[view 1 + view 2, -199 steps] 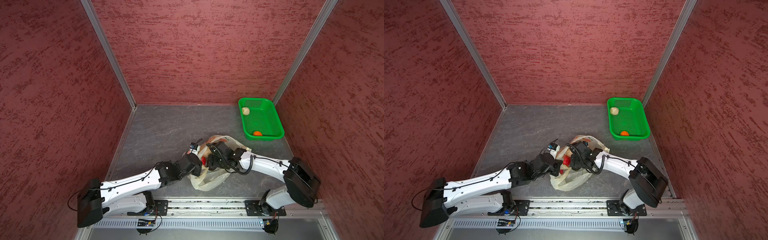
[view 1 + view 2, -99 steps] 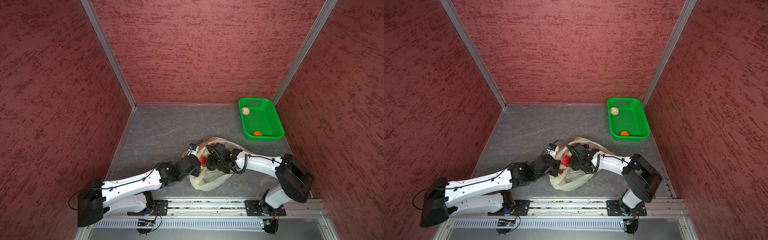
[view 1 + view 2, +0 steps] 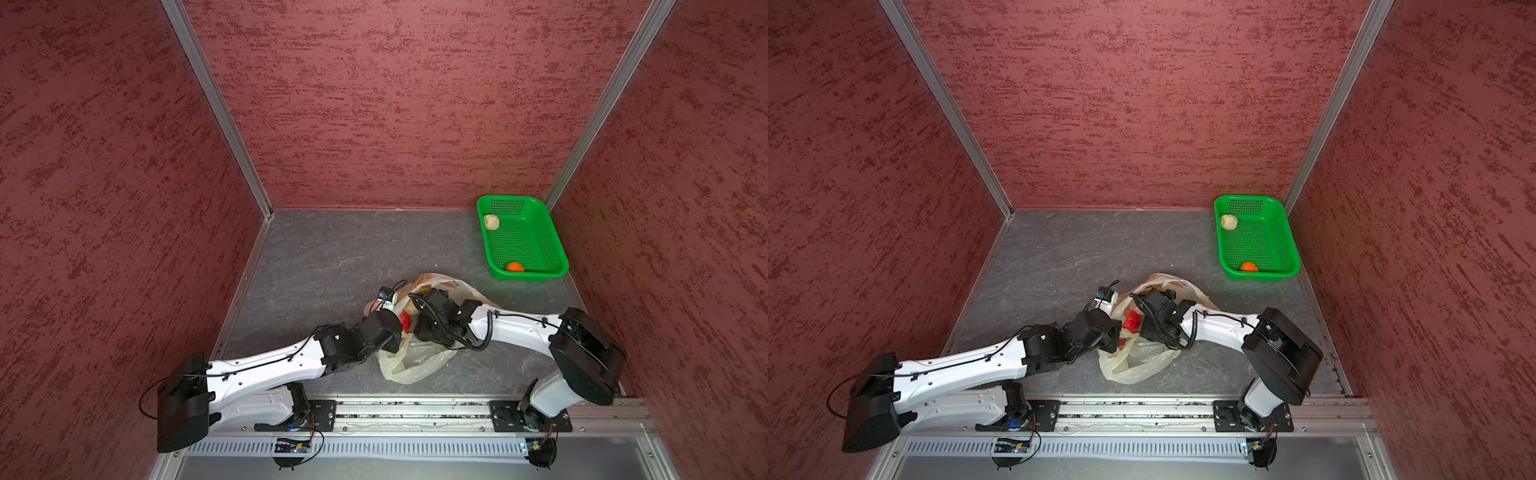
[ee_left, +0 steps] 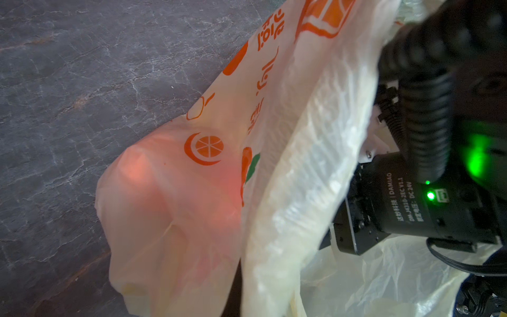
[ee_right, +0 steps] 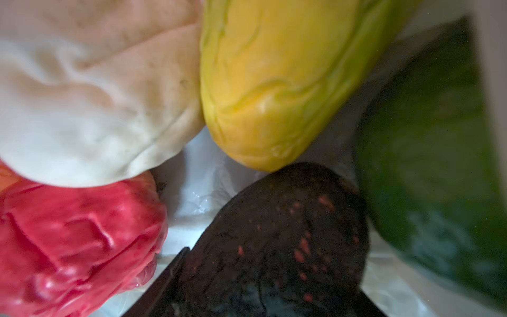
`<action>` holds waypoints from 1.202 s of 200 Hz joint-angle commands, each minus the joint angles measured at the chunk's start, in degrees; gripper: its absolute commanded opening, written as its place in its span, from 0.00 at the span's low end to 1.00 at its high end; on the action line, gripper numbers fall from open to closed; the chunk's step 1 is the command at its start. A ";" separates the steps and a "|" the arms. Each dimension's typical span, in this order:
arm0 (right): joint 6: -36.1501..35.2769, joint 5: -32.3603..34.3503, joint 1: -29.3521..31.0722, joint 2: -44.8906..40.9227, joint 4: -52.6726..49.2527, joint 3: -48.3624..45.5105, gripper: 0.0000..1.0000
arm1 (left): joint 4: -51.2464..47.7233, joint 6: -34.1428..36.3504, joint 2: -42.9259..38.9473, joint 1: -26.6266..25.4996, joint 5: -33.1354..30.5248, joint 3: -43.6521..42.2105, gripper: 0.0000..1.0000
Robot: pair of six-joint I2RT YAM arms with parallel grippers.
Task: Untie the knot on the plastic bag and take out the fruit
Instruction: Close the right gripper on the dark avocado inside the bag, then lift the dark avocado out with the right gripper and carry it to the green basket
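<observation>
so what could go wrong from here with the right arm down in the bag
1. The right end effector straddles the avocado, with the yellow and green fruit crowded close; it may pinch a neighbour or loose film.
2. Grip firmness is unclear; the avocado could slip on lifting.
3. The left end effector appears to hold the plastic bag by thin film; if that slips, the mouth may collapse shut.
</observation>
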 commanded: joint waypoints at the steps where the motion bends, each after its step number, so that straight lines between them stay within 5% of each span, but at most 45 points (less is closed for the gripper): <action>1: -0.27 2.70 0.91 -2.78 0.15 0.84 0.66 | 1.18 0.43 0.15 -0.20 -1.62 1.17 0.00; 240: -11.35 1.29 5.55 -19.82 -13.82 12.87 0.59 | -3.93 0.51 0.57 4.13 -1.97 5.66 0.00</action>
